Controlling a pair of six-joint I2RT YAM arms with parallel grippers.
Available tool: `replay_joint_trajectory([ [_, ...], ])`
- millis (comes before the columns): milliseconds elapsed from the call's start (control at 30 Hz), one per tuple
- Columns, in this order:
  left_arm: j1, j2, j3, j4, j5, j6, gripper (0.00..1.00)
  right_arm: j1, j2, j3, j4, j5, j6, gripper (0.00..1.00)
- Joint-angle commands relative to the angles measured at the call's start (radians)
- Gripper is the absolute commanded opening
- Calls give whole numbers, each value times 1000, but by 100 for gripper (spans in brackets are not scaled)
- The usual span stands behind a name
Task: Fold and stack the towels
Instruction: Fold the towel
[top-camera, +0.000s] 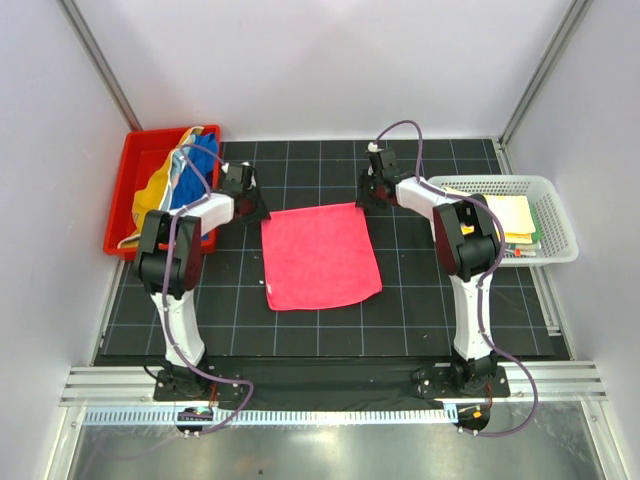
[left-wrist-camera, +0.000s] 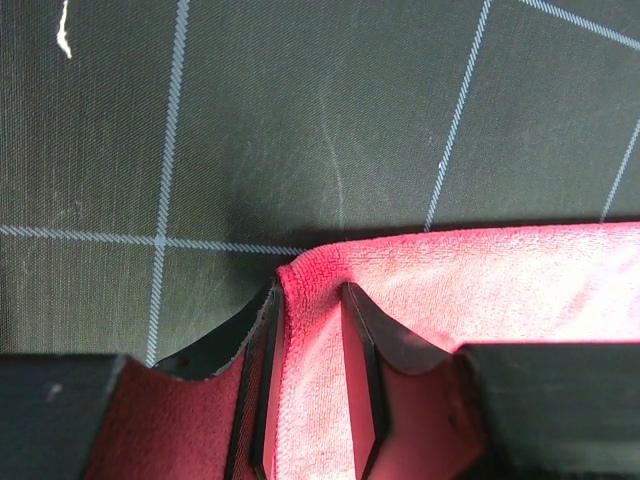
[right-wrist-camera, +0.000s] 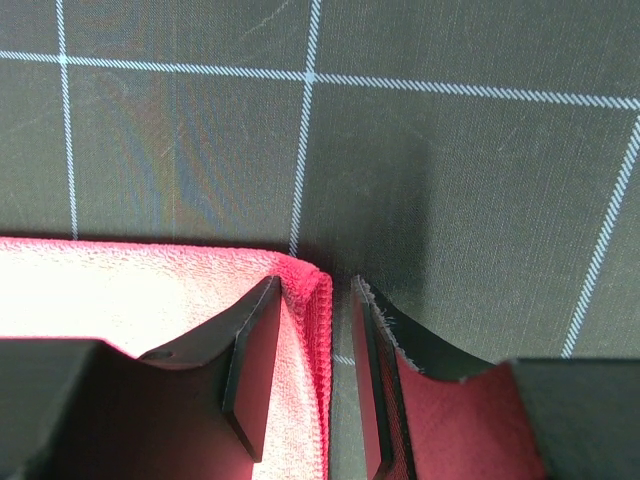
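A pink-red towel (top-camera: 320, 255) lies spread flat on the black gridded mat. My left gripper (top-camera: 257, 211) is down at its far left corner and my right gripper (top-camera: 366, 198) at its far right corner. In the left wrist view the gripper (left-wrist-camera: 310, 300) stands open, with the towel's (left-wrist-camera: 480, 285) corner filling the gap between its fingers. In the right wrist view the gripper (right-wrist-camera: 315, 292) is open astride the towel's (right-wrist-camera: 130, 285) corner, with a strip of mat showing between the hem and the right finger (right-wrist-camera: 368, 360).
A red bin (top-camera: 128, 165) at the back left holds a heap of blue (top-camera: 200, 160) and yellow (top-camera: 150, 195) towels. A white mesh basket (top-camera: 560, 195) at the right holds folded towels, a yellow one (top-camera: 512, 215) on top.
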Motion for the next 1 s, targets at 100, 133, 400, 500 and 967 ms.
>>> replay_joint_trajectory([
  [100,-28,44,19,-47,-112,43,31,23,37,37,-31,42,-29,41],
  [133,-33,44,19,-53,-121,45,31,25,40,40,-33,42,-30,41],
  [400,-71,55,37,-97,-261,83,30,35,61,55,-50,80,-43,34],
  [500,-80,52,37,-105,-304,89,31,35,64,58,-56,84,-46,27],
  [967,-82,57,31,-91,-315,86,39,35,69,66,-68,110,-53,5],
])
